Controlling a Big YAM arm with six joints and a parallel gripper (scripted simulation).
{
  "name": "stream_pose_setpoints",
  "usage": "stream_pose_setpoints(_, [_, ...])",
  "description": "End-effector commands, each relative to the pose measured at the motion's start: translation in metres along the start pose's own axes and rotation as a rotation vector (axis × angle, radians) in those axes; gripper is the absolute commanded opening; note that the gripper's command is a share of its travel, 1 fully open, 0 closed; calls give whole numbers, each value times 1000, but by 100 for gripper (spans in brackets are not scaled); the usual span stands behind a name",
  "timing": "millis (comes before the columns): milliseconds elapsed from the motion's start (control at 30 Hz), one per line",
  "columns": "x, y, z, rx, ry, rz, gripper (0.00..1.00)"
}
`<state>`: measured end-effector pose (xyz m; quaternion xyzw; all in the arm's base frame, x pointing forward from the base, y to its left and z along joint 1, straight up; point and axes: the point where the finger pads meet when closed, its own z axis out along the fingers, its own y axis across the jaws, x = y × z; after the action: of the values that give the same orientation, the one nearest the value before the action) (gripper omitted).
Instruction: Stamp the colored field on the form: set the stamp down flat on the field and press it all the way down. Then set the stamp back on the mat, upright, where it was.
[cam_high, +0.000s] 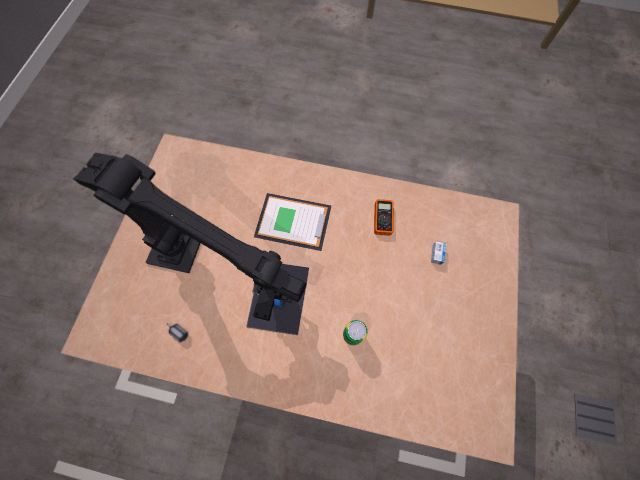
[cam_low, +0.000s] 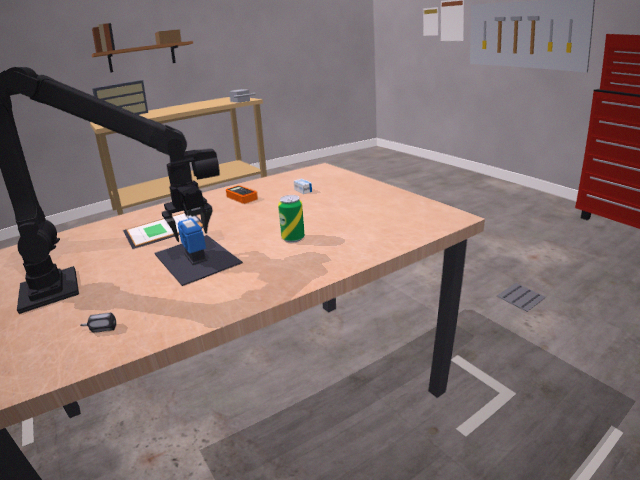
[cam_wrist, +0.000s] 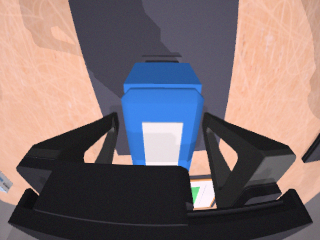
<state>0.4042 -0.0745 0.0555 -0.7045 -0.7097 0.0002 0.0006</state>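
Note:
The blue stamp (cam_high: 278, 303) (cam_low: 191, 236) (cam_wrist: 162, 110) stands upright on the dark mat (cam_high: 286, 322) (cam_low: 219, 260) (cam_wrist: 200, 20). My gripper (cam_low: 189, 226) (cam_wrist: 160, 118) is open and low over the mat, with one finger on each side of the stamp's upper part. In the top view the wrist hides most of the stamp. The form (cam_high: 310, 223) (cam_low: 135, 236) lies on a clipboard behind the mat, and its green field (cam_high: 284, 219) (cam_low: 153, 230) is bare. A corner of the green field (cam_wrist: 198, 194) shows in the wrist view.
A green can (cam_high: 355, 331) (cam_low: 291, 219) stands right of the mat. An orange multimeter (cam_high: 383, 216) (cam_low: 241, 193) and a small white-blue box (cam_high: 438, 252) (cam_low: 302, 186) lie farther back. A small dark object (cam_high: 177, 332) (cam_low: 101, 321) lies near the front left. The arm base (cam_high: 173, 255) (cam_low: 46, 289) is on the left.

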Motion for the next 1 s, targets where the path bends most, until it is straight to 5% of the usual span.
stream_pose_setpoints(0, [-2,2,3,6,3,-2,81])
stream_pose_setpoints(33, [-2,2,3,6,3,-2,28])
stream_pose_setpoints(967, [-2,3,2,3,2,-2,28])
